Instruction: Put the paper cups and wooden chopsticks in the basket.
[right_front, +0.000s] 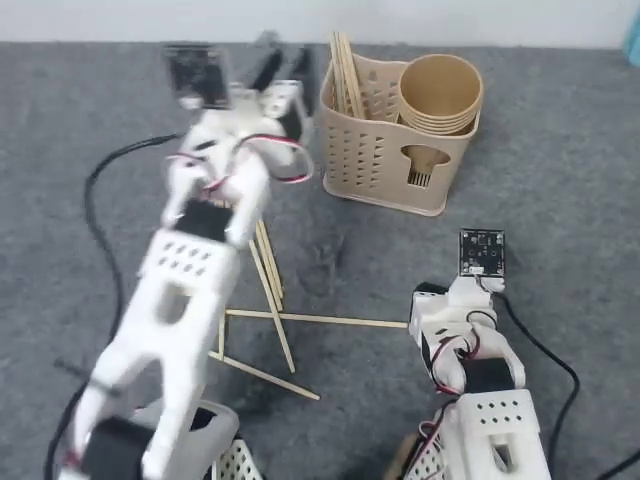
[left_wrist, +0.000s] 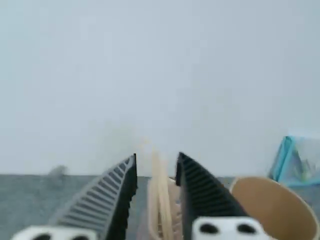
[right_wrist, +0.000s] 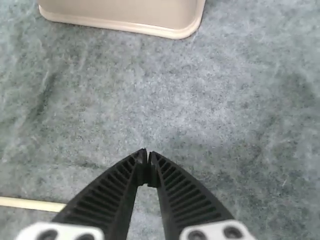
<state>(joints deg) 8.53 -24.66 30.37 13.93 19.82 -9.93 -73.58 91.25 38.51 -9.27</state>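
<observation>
The beige perforated basket (right_front: 385, 150) stands at the back of the grey mat. A stack of paper cups (right_front: 441, 93) sits in it, and a bundle of wooden chopsticks (right_front: 345, 70) stands in its left corner. Several more chopsticks (right_front: 270, 300) lie crossed on the mat in front. My left gripper (right_front: 283, 68) hangs open just left of the basket's rim. In the left wrist view the left gripper (left_wrist: 156, 167) frames the standing chopsticks (left_wrist: 160, 205), untouched, with a cup (left_wrist: 275, 205) beside them. My right gripper (right_wrist: 147, 156) is shut and empty, low over the mat, facing the basket (right_wrist: 125, 15).
One long chopstick (right_wrist: 30, 203) lies just beside the right gripper's fingers. The right arm (right_front: 465, 340) sits at the front right. A teal object (left_wrist: 295, 160) stands behind the basket at the far right. Black cables trail along both sides.
</observation>
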